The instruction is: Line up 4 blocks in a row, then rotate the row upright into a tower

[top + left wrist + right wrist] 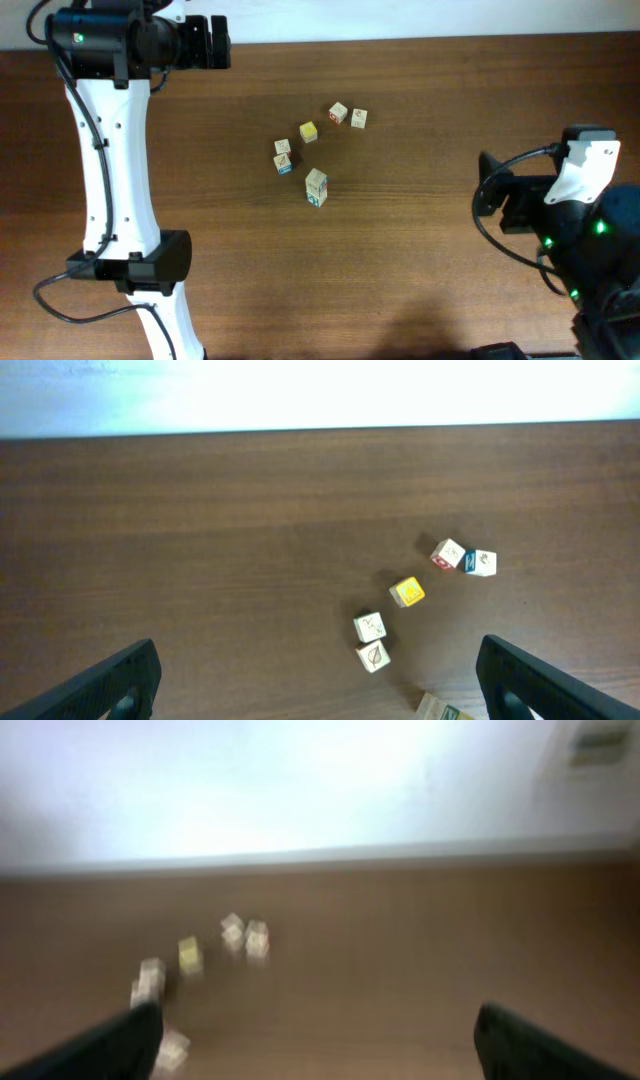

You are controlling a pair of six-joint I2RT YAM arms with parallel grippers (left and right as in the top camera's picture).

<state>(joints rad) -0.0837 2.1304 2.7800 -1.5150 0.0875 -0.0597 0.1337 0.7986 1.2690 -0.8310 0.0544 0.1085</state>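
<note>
Several small pale wooden blocks lie loosely clustered mid-table. The yellow-faced block (308, 131) (407, 592) sits in the middle. A blue-edged block (481, 563) (359, 119) lies at the far right, touching a red-marked cube (447, 553) (338, 113). Two pale cubes (369, 626) (373, 655) lie side by side to the left. The green-lettered block (316, 187) (440, 709) is nearest the front, cut off in the left wrist view. My left gripper (218, 42) (320, 682) hovers open at the back left, well away. My right gripper (486, 188) (318, 1042) stands open to the right, also apart. The right wrist view is blurred.
The brown wooden table (420, 280) runs to a white wall at the back (320, 390). The left arm's white links (115, 170) rise along the left side. The right arm's dark base (590, 250) fills the right edge.
</note>
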